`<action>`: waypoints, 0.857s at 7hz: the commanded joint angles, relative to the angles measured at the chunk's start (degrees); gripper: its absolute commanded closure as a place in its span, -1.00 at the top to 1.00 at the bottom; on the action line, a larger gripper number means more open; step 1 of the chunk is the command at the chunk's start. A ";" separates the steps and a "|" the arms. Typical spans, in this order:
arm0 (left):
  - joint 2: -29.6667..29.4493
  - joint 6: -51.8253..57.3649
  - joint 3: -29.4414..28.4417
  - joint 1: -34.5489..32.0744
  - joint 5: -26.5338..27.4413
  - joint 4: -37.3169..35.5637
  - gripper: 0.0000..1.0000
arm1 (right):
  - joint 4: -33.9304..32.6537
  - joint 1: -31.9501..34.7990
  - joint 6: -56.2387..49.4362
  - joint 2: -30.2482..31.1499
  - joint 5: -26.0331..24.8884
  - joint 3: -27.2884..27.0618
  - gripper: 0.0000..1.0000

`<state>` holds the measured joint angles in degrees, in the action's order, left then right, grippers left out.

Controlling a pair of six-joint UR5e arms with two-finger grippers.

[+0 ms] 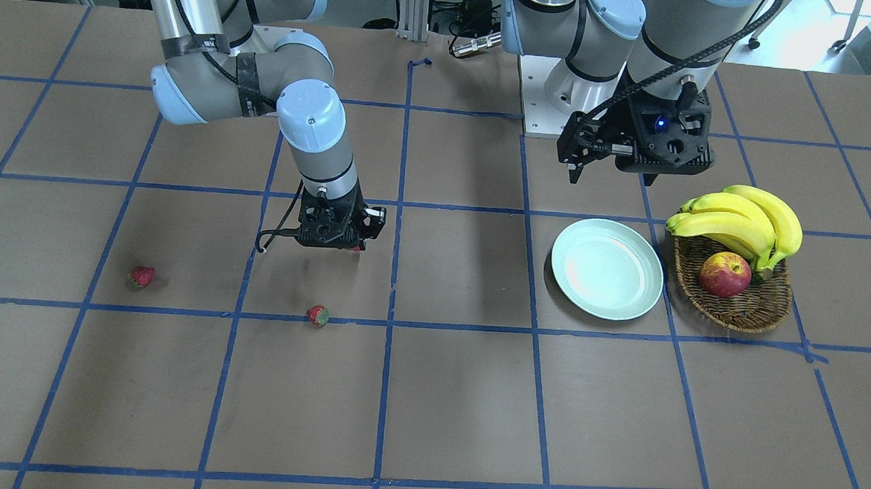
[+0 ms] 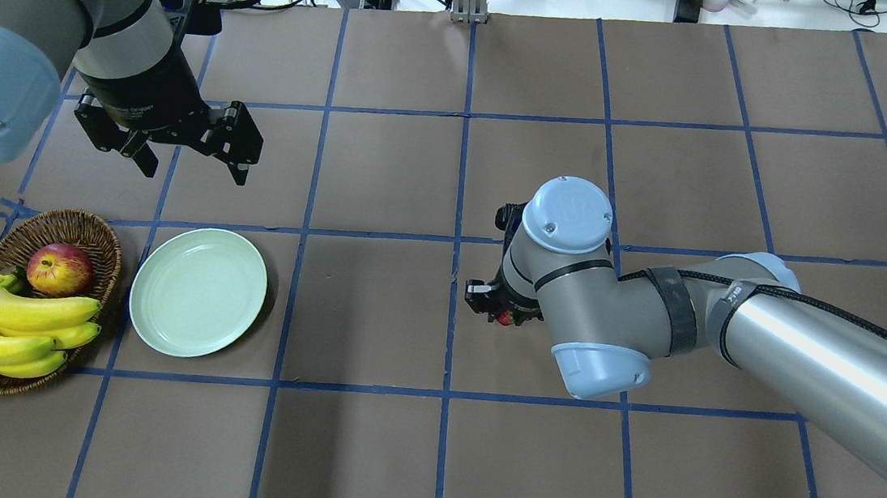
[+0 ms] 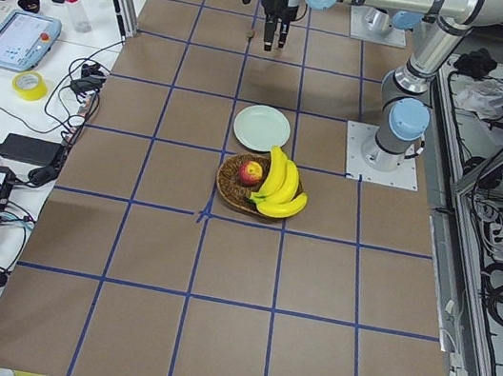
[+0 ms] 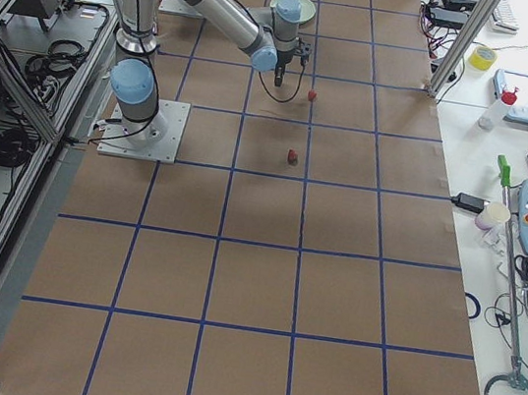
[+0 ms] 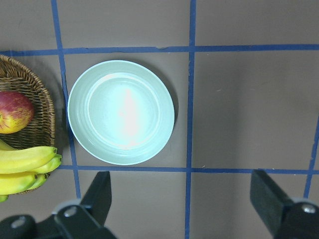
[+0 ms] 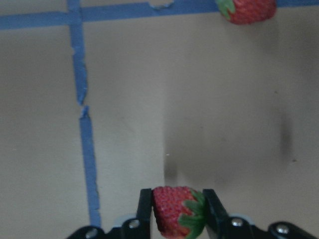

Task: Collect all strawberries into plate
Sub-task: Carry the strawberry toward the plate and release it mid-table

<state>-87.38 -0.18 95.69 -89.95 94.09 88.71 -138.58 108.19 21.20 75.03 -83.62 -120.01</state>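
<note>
My right gripper [image 1: 355,246] is pinching the held strawberry [image 6: 175,211] above the table [image 1: 457,409]. The berry is showing red and dimpled, green cap pointing sideways. The plate [image 2: 198,292] is lying empty well off to my left, near my left gripper [image 2: 187,163], which is hanging wide open. One loose berry [image 1: 318,315] and a farther loose berry [image 1: 141,277] are lying on my side.

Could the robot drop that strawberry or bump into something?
The right gripper pinches one strawberry, and the plate is far off, so the berry might slip out on the way. The left gripper hangs open near the plate, so the two grippers might bump there.
</note>
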 commanded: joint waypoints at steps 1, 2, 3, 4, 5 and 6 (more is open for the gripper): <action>0.28 0.70 -0.77 0.30 -0.83 0.58 1.00 | 3.21 9.79 12.83 -0.75 0.57 6.86 -1.00; 0.28 0.70 -0.86 0.47 -1.01 0.67 1.00 | 2.53 12.63 17.95 -3.03 -0.91 8.38 -1.00; 0.28 0.79 -0.86 0.65 -1.01 0.58 1.00 | 0.61 14.66 19.13 -5.14 -1.71 8.83 -1.00; 0.28 1.57 -0.86 0.65 -1.19 0.67 1.00 | 0.51 15.03 19.14 -6.72 -3.02 9.09 -0.67; 0.28 1.58 -0.86 1.08 -1.97 0.84 1.00 | -0.63 15.03 19.14 -7.35 -2.69 9.18 -0.17; 0.28 1.58 -1.03 2.65 -5.37 0.76 1.00 | -0.72 14.95 19.14 -7.70 -3.12 9.01 0.21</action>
<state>-87.10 1.31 94.77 -88.61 91.53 89.47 -138.79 123.04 40.22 68.07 -86.33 -110.98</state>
